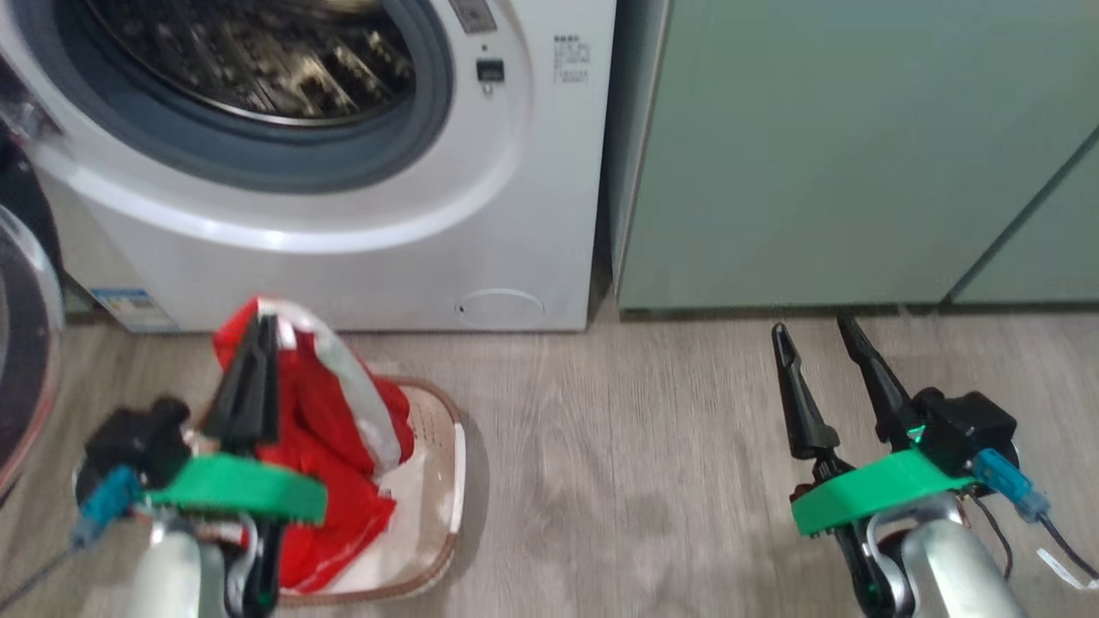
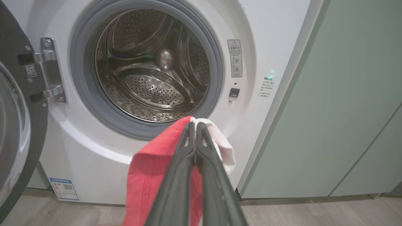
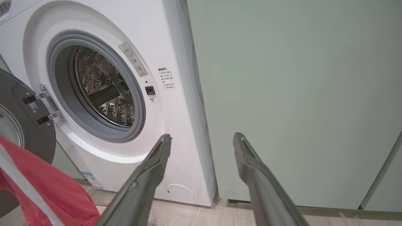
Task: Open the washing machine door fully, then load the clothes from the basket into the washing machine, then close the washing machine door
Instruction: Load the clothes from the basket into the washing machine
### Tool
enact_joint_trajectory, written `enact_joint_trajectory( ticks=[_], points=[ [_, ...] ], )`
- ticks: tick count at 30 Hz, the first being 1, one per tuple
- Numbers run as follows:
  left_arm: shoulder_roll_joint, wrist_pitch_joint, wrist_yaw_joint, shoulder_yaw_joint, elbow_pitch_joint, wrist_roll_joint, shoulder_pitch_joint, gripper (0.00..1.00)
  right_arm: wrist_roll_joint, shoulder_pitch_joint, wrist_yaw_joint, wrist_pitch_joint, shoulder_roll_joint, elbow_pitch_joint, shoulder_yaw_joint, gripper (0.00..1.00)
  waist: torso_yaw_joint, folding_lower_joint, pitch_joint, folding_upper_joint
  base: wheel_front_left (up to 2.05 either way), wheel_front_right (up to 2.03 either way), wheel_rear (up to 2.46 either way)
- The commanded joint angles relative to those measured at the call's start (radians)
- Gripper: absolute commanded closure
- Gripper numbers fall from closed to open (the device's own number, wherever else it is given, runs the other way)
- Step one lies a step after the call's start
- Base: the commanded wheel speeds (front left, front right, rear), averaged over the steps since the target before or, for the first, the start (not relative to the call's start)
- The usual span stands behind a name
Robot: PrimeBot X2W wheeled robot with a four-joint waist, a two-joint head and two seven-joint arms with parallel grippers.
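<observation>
1. left gripper [image 1: 262, 330]: fingers pressed together, pinching the top of the clothes [image 1: 335, 429].
2. clothes: red with white patches, raised at the top, lower part lying in the basket [image 1: 453, 481].
3. basket: on the floor [image 1: 618, 446], just in front of the washing machine [image 1: 343, 266].
4. washing machine door [image 2: 19, 125]: swung out at the left, mouth uncovered.
5. right gripper [image 1: 813, 330]: fingers spread wide, holding nothing, near the green cabinets [image 1: 816, 154].

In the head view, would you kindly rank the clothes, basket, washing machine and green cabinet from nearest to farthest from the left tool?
1. clothes, pinched in the left tool
2. basket, directly beneath
3. washing machine, ahead
4. green cabinet, far right
</observation>
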Motion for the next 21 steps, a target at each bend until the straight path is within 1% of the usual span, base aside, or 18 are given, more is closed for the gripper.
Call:
enact_joint_trajectory(
  ticks=[1, 4, 6, 11, 13, 15, 19, 20, 21],
  points=[
    [0.01, -0.013, -0.001, 0.038, -0.046, 0.014, -0.083, 1.0, -0.005, -0.048, 0.0, -0.006, 0.006, -0.038, 0.023, 0.0, -0.015, 0.0001, 0.056, 0.0, 0.0, 0.0, 0.0],
    [0.017, -0.013, -0.001, 0.056, -0.053, 0.024, -0.154, 1.0, -0.006, -0.075, 0.0, -0.006, 0.006, -0.045, 0.029, 0.0, -0.033, 0.0001, 0.122, 0.0, 0.0, 0.0, 0.0],
    [0.028, -0.013, -0.001, 0.084, -0.062, 0.021, -0.214, 1.0, -0.007, -0.095, 0.0, -0.006, 0.006, -0.051, 0.033, 0.0, -0.047, 0.0001, 0.172, 0.0, 0.0, 0.0, 0.0],
    [0.081, -0.013, -0.001, 0.13, -0.054, 0.039, -0.381, 1.0, -0.001, -0.155, 0.0, -0.006, 0.006, -0.068, 0.043, 0.0, -0.085, 0.0001, 0.295, 0.0, 0.0, 0.0, 0.0],
    [0.114, -0.013, -0.001, 0.151, -0.026, 0.085, -0.447, 1.0, 0.004, -0.174, 0.0, -0.006, 0.006, -0.071, 0.05, 0.0, -0.103, 0.0001, 0.337, 0.0, 0.0, 0.0, 0.0],
    [0.139, -0.013, -0.001, 0.165, 0.012, 0.102, -0.518, 1.0, 0.015, -0.192, 0.0, -0.006, 0.006, -0.076, 0.058, 0.0, -0.122, 0.0001, 0.375, 0.0, 0.0, 0.0, 0.0],
    [0.201, -0.013, -0.001, 0.174, 0.111, 0.088, -0.664, 1.0, 0.034, -0.223, 0.0, -0.006, 0.006, -0.085, 0.08, 0.0, -0.157, 0.0001, 0.444, 0.0, 0.0, 0.0, 0.0],
    [0.225, -0.013, -0.001, 0.168, 0.142, 0.081, -0.703, 1.0, 0.036, -0.231, 0.0, -0.006, 0.006, -0.087, 0.086, 0.0, -0.166, 0.0001, 0.463, 0.0, 0.0, 0.0, 0.0],
    [0.225, -0.013, -0.001, 0.168, 0.142, 0.081, -0.703, 1.0, 0.036, -0.231, 0.0, -0.006, 0.006, -0.087, 0.086, 0.0, -0.166, 0.0001, 0.463, 0.0, 0.0, 0.0, 0.0]
  ],
)
